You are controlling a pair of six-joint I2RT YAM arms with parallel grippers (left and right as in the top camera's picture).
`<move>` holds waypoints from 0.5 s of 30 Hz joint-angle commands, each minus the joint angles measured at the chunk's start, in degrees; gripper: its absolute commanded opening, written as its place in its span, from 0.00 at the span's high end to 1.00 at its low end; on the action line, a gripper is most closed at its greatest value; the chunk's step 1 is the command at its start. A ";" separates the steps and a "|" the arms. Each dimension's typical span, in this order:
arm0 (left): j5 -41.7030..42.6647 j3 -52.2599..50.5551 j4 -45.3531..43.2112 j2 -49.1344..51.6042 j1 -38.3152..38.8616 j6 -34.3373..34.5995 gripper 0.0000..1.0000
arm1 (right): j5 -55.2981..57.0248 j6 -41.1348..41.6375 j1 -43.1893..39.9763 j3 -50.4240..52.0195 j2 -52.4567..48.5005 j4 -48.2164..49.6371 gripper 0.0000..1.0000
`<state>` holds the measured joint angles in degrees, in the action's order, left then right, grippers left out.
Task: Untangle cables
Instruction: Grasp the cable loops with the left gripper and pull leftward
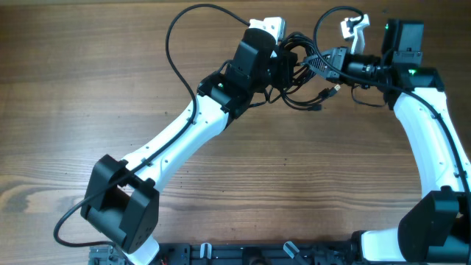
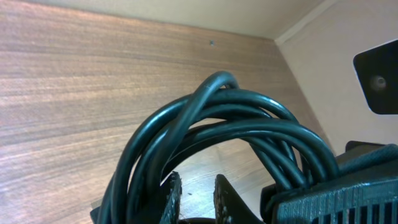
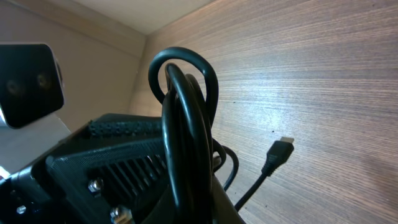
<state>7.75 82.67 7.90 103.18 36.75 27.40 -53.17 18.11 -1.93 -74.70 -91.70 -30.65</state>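
1. The brown wood-grain table point(image 1: 88, 110) is carrying everything. The two white-and-black arms are meeting near its far edge, right of centre.
2. The clump of thin black flexible cables point(image 1: 300, 75) is bunching between the two grippers there, its long axis running crosswise to the line between them, from far to near. Loose plug ends are hanging off toward the near right.
3. The left gripper point(image 2: 196, 200) is sitting right under the clump, which is arching over its fingertips. Its jaws are standing narrowly apart, with bare wood showing through the gap and nothing visibly between them.
4. The right gripper point(image 1: 330, 65) is meeting the clump's right side with its jaws closed, apparently pinching a strand that is rising as an upright loop, so it is likely acting as the anchor.
5. A small black plug end point(image 3: 277, 155) is hanging loose above the table just beyond that loop.
6. Cable and housing are hiding the right fingertips, and the number of cords and their crossings are staying unreadable.
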 commanded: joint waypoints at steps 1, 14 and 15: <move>-5.90 -0.26 -1.46 -1.51 -1.33 -4.96 0.79 | -3.23 -1.53 -0.24 -1.25 0.68 -0.26 0.96; -5.68 -0.26 15.76 -11.56 -4.70 -7.28 0.44 | -4.11 -3.15 -0.31 -1.25 0.68 0.04 0.96; -4.81 -0.26 17.42 -11.47 -5.86 -7.28 0.43 | -5.95 -5.16 -0.31 -1.25 0.68 -0.02 0.96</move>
<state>2.83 82.67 21.80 90.52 34.02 20.80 -54.08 17.28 -2.00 -74.70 -91.70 -30.83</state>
